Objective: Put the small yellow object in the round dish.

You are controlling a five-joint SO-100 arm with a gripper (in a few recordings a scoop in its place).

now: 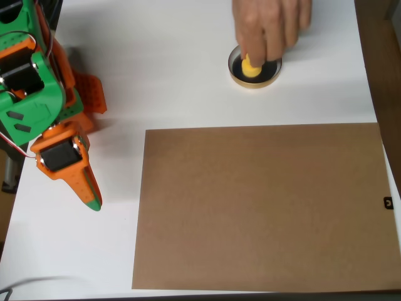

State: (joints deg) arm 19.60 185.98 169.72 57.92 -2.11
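Reaching in from the top, a person's hand [270, 28] pinches the small yellow object [251, 67] inside the round dish [273, 72]; the gripper [88, 188], closed and empty, rests far left.

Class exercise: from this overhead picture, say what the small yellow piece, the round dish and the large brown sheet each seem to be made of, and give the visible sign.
Small yellow piece: likely plastic, with even bright colour.
Round dish: tan-gold rim, dark inside; metal or wood, unclear.
Brown sheet: probably cardboard, flat, matte, straight-edged.

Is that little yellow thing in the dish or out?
In: the small yellow object sits over the round dish's dark inside, a person's hand on it.
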